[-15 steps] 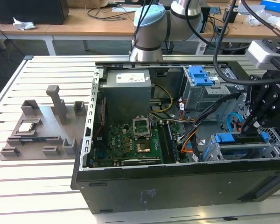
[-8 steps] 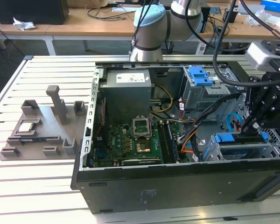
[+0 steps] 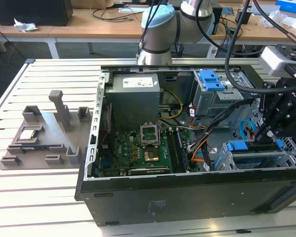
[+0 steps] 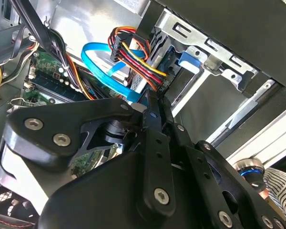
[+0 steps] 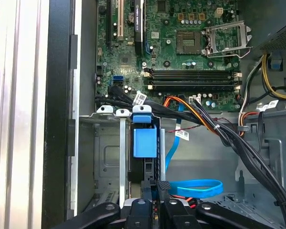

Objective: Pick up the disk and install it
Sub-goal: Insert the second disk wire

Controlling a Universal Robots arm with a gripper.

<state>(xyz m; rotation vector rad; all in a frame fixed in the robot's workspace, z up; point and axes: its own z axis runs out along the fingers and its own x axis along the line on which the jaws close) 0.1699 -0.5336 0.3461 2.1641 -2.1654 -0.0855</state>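
The disk (image 3: 249, 147) sits edge-up in the metal drive cage (image 3: 291, 157) at the open computer case's corner, on the exterior view's right. Its blue carrier bracket (image 5: 145, 140) shows on top in the first wrist view and as a blue tab (image 4: 188, 62) in the second wrist view. My gripper (image 3: 262, 137) hangs right over the disk's end, and its black fingers (image 5: 164, 187) are shut together with nothing seen between them. In the second wrist view the gripper (image 4: 151, 107) points at the blue bracket. I cannot tell whether the fingertips touch the disk.
Bundled cables (image 5: 229, 138) and a blue flat cable (image 5: 195, 187) lie beside the cage. The motherboard (image 3: 143, 148), power supply (image 3: 135, 98) and an upper bay with a blue bracket (image 3: 212, 79) fill the case. A grey fixture plate (image 3: 39, 138) lies on the slatted table at the exterior view's left.
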